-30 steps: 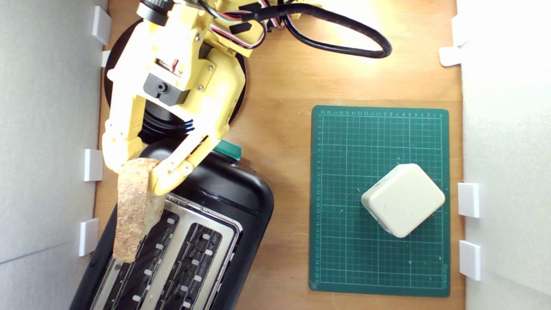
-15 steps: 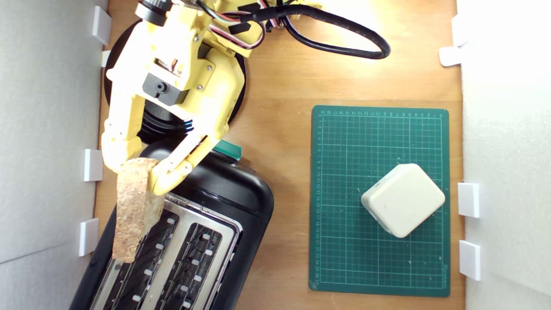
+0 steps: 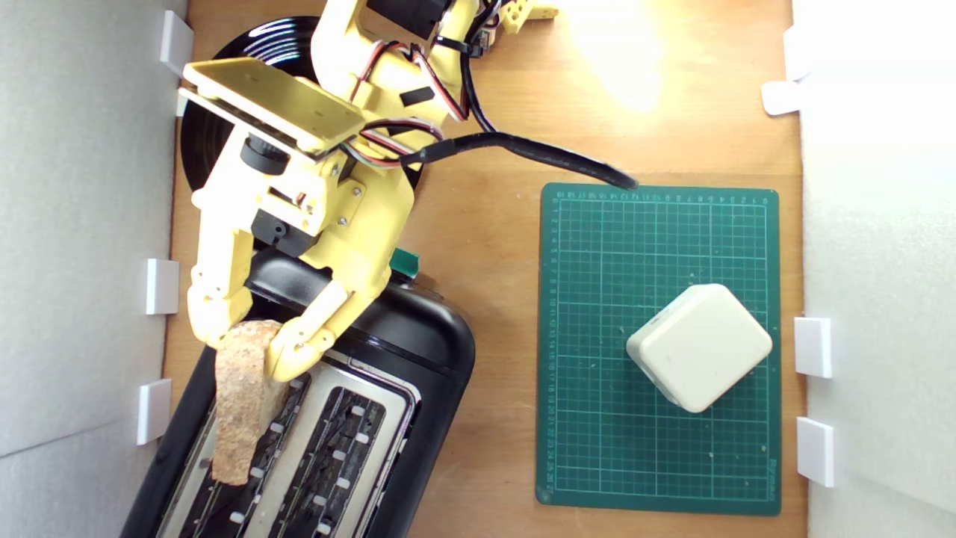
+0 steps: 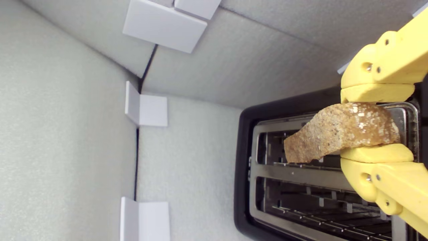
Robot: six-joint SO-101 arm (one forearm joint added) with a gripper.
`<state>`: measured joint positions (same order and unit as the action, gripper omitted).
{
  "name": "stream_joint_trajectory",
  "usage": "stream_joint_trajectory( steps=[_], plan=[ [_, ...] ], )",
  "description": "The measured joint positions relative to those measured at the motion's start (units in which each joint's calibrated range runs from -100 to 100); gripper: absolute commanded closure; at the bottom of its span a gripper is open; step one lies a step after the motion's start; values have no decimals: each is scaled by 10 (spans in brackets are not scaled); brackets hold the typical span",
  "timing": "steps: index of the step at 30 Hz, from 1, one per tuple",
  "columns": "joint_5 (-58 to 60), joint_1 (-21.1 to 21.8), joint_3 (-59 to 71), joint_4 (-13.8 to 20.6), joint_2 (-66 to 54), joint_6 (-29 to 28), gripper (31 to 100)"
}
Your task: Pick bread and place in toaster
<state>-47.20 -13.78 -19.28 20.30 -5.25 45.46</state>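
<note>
Yellow gripper (image 3: pixel 250 347) is clamped on the crust end of the bread (image 3: pixel 240 403), which hangs edge-down over the toaster (image 3: pixel 418 351). Its long axis runs along the slot nearer the exterior view's left, the free end reaching away from the fingers. Judging by the wrist view, the slice sits above that slot, so lowering looks next

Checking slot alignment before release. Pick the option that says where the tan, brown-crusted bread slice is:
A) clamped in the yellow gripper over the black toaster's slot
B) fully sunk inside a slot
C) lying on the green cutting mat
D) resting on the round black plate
A: the yellow gripper pinches the tan bread slice above the black, silver-topped toaster, over the slot on the exterior view's left.
</note>
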Motion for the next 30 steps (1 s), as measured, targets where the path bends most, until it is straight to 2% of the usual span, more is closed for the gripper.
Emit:
stream_joint_trajectory(
  steps=[30],
  plan=[
    [42,-14,-11,-1,108,0,678]
  ],
)
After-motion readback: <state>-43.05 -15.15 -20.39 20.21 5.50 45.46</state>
